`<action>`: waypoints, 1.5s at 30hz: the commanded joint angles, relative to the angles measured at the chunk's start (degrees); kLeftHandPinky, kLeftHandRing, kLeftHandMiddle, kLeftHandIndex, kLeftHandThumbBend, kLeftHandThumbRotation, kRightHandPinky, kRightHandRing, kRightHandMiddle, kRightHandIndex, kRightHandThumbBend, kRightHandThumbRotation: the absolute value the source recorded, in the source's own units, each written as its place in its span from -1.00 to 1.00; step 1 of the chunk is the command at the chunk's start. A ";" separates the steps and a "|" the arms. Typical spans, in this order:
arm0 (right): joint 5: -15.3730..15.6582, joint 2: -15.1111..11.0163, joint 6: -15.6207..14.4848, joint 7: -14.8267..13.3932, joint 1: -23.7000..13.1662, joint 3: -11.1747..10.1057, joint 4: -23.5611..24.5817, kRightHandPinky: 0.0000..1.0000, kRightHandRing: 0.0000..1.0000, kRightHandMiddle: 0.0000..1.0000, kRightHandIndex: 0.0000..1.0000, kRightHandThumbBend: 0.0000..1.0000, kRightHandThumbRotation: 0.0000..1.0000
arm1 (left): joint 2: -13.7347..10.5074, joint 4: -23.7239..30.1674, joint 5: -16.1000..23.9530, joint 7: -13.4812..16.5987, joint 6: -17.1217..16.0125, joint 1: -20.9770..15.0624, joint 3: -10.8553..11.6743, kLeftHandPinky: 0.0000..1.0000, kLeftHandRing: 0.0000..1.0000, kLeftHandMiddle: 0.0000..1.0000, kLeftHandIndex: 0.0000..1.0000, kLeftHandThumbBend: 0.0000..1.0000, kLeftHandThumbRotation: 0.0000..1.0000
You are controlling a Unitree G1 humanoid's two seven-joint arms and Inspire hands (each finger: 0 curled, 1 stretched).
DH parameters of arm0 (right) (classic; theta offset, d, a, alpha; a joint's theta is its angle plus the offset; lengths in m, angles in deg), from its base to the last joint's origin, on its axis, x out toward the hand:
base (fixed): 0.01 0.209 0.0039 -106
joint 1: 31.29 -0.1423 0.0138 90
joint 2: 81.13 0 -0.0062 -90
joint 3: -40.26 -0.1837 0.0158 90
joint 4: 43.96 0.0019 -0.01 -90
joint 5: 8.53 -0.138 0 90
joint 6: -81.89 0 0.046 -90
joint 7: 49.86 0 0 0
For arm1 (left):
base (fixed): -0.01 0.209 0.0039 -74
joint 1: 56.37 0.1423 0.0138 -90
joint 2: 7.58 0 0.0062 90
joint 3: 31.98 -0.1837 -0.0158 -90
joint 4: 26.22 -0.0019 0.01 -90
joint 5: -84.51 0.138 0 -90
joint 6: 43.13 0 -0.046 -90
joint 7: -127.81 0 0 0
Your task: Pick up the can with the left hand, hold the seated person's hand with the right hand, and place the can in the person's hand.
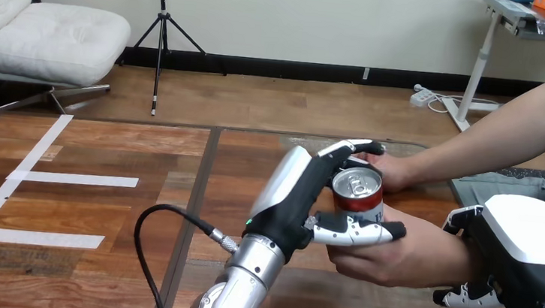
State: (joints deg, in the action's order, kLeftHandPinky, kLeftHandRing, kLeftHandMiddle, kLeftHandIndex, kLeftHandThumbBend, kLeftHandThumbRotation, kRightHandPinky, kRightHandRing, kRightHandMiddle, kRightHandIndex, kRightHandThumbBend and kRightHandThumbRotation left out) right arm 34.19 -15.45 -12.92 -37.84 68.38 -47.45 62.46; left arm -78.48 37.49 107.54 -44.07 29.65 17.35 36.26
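Table [104, 145] is stretching beneath everything. Over it the right hand [526, 231] is curling round the person's wrist [450, 254], and the left hand [303, 195] is clamping thumb and fingers on the can [357, 186], upright at the person's hand [387, 259]. The can is looking light, thin-walled and slick (probably easily dented), so a gentle side grip is suiting it. No lettering is showing legibly.

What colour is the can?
The can is red with a silver top, seen best in the head view.
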 commanded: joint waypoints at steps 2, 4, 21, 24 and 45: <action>-0.76 0.57 0.97 -0.46 -1.19 -0.81 0.10 -0.35 -0.15 0.01 0.06 0.41 -1.00 | 0.57 2.35 1.69 -1.73 2.86 -1.39 -1.53 0.79 0.96 0.97 0.96 0.96 -0.10; -0.64 0.64 0.62 -0.20 -1.23 -0.77 0.15 -0.35 -0.15 0.02 0.06 0.40 -1.00 | 0.69 2.78 1.57 -2.01 3.46 -1.26 -1.44 0.82 0.97 0.98 0.98 0.98 -0.04; -1.00 0.83 1.75 -1.15 -1.07 -1.12 -0.65 -0.34 -0.14 0.02 0.05 0.37 -1.00 | 0.78 3.92 1.93 -1.69 4.86 -0.97 -1.61 0.99 1.00 1.00 1.00 1.00 0.21; -1.36 0.88 2.22 -1.51 -0.99 -1.27 -0.83 -0.35 -0.15 0.01 0.06 0.36 -1.00 | 0.73 3.81 2.21 -1.44 4.83 -0.99 -1.70 0.99 1.00 1.00 1.00 1.00 0.22; -1.40 0.76 2.77 -1.56 -0.94 -1.46 -1.64 -0.39 -0.19 -0.01 0.06 0.42 -1.00 | 0.43 3.20 3.22 -1.24 4.20 -0.96 -1.77 1.00 1.00 1.00 1.00 1.00 0.36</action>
State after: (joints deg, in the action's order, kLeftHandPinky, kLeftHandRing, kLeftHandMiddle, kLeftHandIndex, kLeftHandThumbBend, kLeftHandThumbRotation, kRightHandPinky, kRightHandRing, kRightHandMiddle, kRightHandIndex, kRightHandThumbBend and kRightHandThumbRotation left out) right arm 33.81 -15.45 -10.45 -39.04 68.84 -47.96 61.14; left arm -78.55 39.16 109.93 -45.52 34.03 17.36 35.32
